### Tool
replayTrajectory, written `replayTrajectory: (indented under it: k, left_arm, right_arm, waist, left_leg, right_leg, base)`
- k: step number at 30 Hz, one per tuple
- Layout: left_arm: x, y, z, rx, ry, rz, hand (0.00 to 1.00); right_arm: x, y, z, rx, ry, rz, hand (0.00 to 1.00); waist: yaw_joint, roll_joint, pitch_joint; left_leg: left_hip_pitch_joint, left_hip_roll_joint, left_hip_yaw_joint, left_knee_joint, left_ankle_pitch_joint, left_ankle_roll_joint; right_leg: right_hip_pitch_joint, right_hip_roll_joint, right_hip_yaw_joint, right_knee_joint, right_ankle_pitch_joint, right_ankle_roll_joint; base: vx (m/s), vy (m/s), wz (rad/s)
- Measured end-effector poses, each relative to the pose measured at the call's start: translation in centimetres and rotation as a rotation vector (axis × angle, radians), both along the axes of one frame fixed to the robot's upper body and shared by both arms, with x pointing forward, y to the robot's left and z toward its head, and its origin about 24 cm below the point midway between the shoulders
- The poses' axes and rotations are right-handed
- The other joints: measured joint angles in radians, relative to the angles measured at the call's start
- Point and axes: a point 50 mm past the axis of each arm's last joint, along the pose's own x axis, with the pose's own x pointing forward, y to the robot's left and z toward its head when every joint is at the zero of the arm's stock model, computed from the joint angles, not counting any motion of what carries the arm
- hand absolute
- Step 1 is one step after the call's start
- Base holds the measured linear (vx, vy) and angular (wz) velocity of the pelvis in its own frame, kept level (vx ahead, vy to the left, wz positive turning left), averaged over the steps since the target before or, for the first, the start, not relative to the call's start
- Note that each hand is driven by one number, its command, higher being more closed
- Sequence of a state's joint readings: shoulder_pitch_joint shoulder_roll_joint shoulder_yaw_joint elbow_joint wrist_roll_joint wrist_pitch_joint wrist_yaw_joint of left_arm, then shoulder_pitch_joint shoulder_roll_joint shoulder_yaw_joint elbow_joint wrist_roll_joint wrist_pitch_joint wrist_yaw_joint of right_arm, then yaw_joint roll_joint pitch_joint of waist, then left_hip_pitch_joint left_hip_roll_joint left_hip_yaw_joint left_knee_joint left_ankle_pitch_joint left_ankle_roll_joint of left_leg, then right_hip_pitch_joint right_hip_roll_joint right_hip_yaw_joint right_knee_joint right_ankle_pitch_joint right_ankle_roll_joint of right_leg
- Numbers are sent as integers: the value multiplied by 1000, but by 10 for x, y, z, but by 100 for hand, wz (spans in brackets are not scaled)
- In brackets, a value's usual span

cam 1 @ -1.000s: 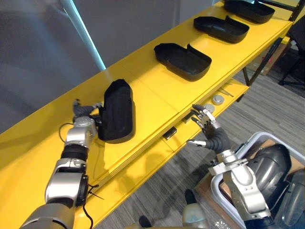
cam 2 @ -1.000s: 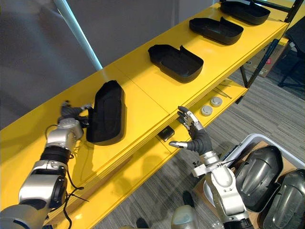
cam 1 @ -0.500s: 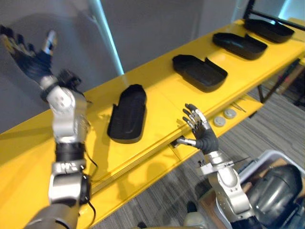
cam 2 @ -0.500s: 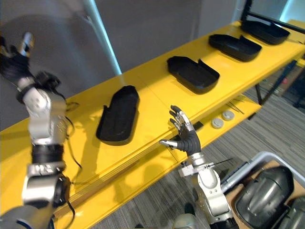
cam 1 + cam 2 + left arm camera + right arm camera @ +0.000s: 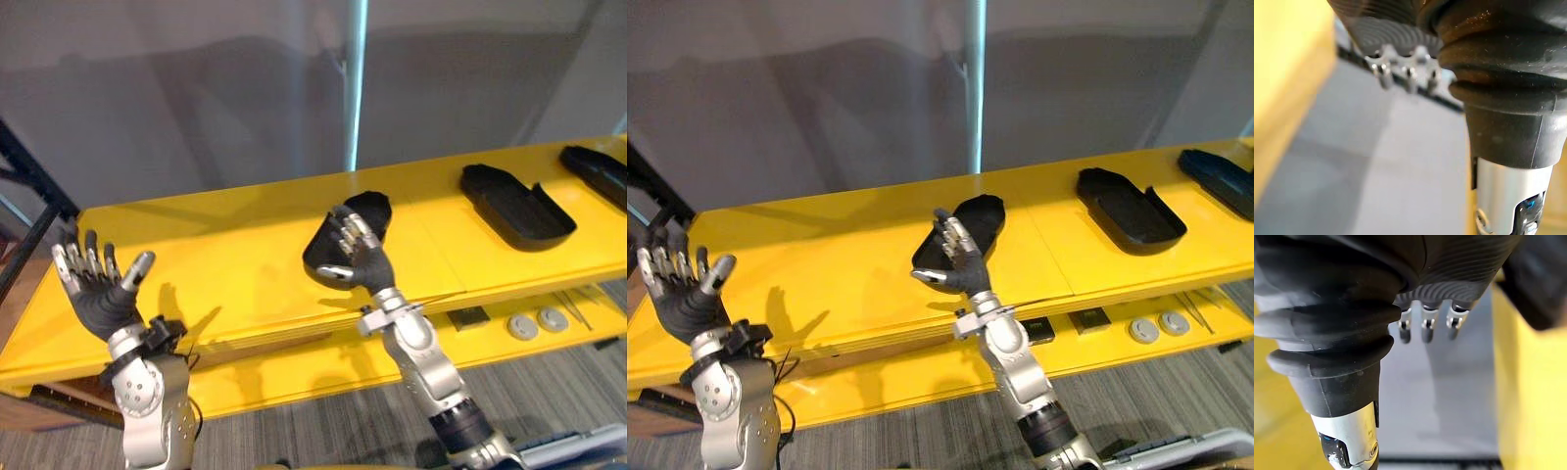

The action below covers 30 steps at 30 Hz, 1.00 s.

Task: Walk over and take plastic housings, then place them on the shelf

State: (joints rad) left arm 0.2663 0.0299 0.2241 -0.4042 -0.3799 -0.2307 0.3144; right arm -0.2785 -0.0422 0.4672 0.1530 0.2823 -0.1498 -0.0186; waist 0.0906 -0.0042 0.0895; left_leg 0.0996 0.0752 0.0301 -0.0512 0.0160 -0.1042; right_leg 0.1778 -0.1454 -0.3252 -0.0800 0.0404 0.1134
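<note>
A black plastic housing lies hollow side up on the yellow shelf top, free of both hands. My right hand is raised in front of it, palm open and fingers spread, holding nothing. My left hand is lifted over the shelf's left end, also open and empty. Two more black housings lie further right on the same top. In the wrist views the left hand's fingers and the right hand's fingers stretch straight toward a grey wall.
A lower yellow shelf carries a small black box and two round metal discs at the right. A grey wall stands behind the shelf. A dark frame post rises at the left end.
My left hand has let go of the housing and lifted away, open. The right hand rose from the lower shelf edge. The camera has swung, so the shelf now lies straight across.
</note>
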Motion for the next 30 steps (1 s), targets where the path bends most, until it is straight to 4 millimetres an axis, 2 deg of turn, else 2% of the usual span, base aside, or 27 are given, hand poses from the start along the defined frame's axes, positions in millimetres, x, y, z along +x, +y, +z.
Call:
replayTrajectory:
  k: [2, 3, 5, 8, 13, 21, 26, 30]
  left_arm:
    - [-6, 0, -8, 6, 41, -24, 0]
    - [-8, -1, -10, 7, 55, -33, 0]
    - [-14, -3, -19, -25, 96, -50, 0]
    - [-21, -12, -30, -62, 131, -95, 0]
    - [-20, -27, -45, -134, 157, -205, 0]
    - [-13, -52, -59, -218, 190, -314, 0]
    - [-10, -63, -65, -248, 209, -354, 0]
    - [-8, -71, -66, -259, 210, -386, 0]
  right_arm:
    - [0, 23, -6, -18, 36, 46, 0]
    - [0, 29, -6, -19, 44, 54, 0]
    - [-1, 47, -9, -23, 78, 63, 0]
    - [4, 55, -24, -74, 160, -3, 0]
    - [11, 50, -58, -206, 334, -189, 0]
    - [23, 30, -59, -227, 367, -499, 0]
    - [33, 14, -51, -216, 333, -662, 0]
    - [35, 6, -47, -209, 318, -745, 0]
  waist:
    - [19, -15, -10]
    - [24, -19, -12]
    - [55, -21, -14]
    - [80, -18, -12]
    - [116, -6, -5]
    - [114, 14, 9]
    - [110, 34, 40]
    - [106, 31, 48]
  left_leg:
    - [-6, -3, -25, -12, 10, 0]
    - [-15, -5, -37, -12, 12, 0]
    - [-28, -11, -61, -11, 15, 1]
    - [-32, -25, -96, -11, 17, 5]
    - [-46, -31, -112, -8, 17, 5]
    - [-50, -29, -122, -3, 15, 6]
    - [-66, -22, -100, 30, -1, 8]
    - [-65, -19, -96, 34, -1, 7]
  right_leg:
    - [5, -1, -27, 0, -4, 2]
    - [3, -2, -37, 0, -5, 3]
    - [5, -9, -63, 1, -5, 6]
    - [19, -15, -100, 9, -15, 14]
    - [14, -22, -119, 21, -24, 15]
    - [15, -30, -130, 27, -26, 11]
    - [-5, -30, -110, 41, -33, 3]
    - [-5, -26, -106, 41, -30, 7]
  base:
    - [9, -11, 35]
    - [22, -7, 45]
    - [27, -1, 34]
    - [32, -15, 36]
    - [18, 2, 13]
    - [2, 1, 3]
    - [-24, 8, -14]
    - [4, -2, -1]
